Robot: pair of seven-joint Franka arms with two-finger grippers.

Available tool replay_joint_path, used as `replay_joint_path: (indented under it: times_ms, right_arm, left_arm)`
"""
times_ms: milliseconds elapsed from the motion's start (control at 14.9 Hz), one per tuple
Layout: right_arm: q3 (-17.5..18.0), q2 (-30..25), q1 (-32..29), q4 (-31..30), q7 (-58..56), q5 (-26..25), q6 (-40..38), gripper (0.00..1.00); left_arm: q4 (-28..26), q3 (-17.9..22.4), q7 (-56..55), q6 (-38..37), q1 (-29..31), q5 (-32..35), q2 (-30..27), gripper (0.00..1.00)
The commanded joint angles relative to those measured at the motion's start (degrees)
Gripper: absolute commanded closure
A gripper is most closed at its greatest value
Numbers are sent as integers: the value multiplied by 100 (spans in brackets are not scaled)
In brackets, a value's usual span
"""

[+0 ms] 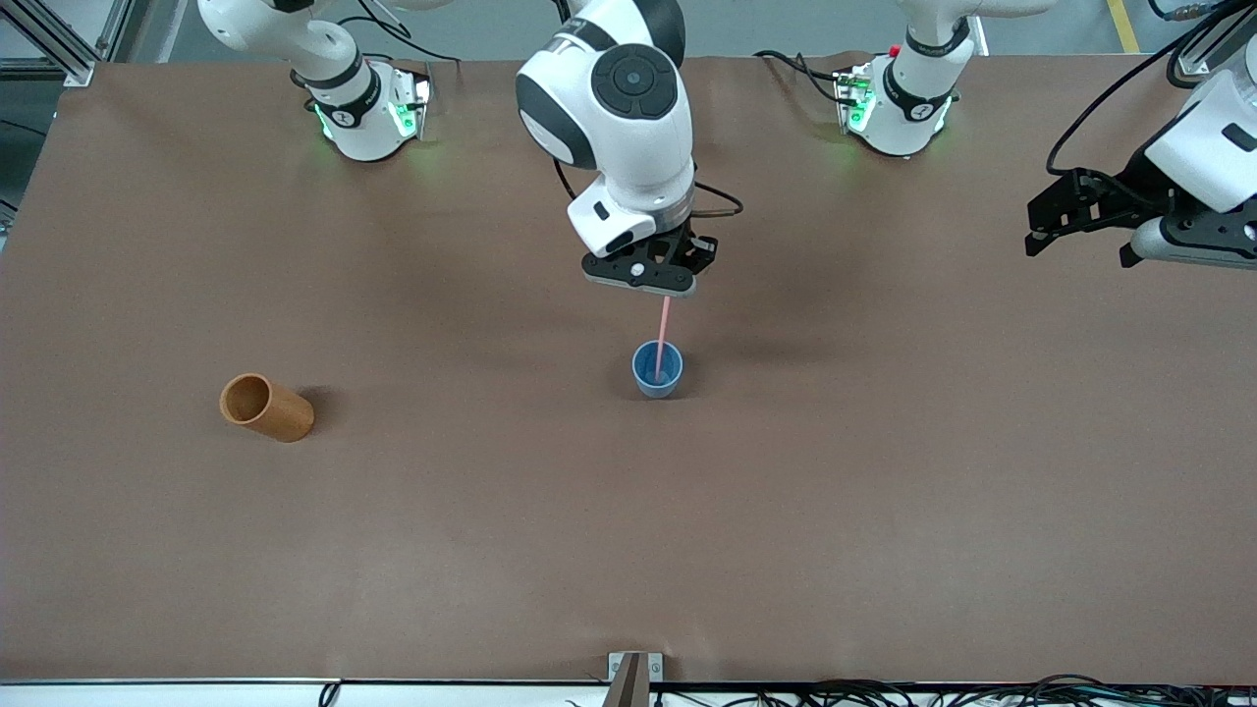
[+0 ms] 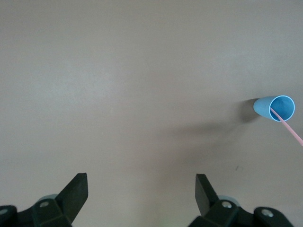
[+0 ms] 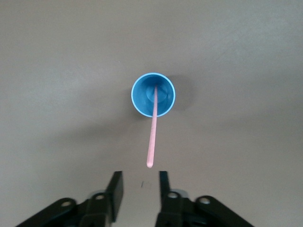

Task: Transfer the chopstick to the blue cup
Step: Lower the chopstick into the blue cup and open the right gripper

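The blue cup stands upright at the table's middle. The pale pink chopstick stands in it, its lower end on the cup's floor, leaning a little. My right gripper hangs just over the stick's top end, open, its fingers apart from the stick. In the right wrist view the stick rises from the cup toward the open gripper. My left gripper waits open and empty in the air at the left arm's end of the table. The left wrist view shows its wide-open gripper, the cup and the stick.
An orange-brown cylindrical cup stands upright toward the right arm's end of the table, a little nearer the front camera than the blue cup. The brown table is bare around both cups.
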Motion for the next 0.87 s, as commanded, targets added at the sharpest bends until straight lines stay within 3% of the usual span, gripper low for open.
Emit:
replay_joint_path:
  times_ms: [0,201,335,537,805]
  right_arm:
    - [-84,-61,-47,65,-4,73,-6,48]
    - [-85,-499,-459,65,-144,73,-59,19]
    - [-102,-965,-880,-75,-775,55,-408,8]
    - [-120,-1685,-1750,-469,-1637,46,-498,0]
    - [-120,-2547,-2744,-1383,-3182,-111,-490,0]
  left_arm:
    - [7,-8,-10,-37,22,-24,-43,0]
    - [25,-8,-19,-37,22,-15,-16,0]
    - [25,-8,-19,-37,22,-24,-16,0]
    - [25,-8,-19,-37,22,-24,1,0]
    - [33,-8,-80,-37,31,-50,19,0]
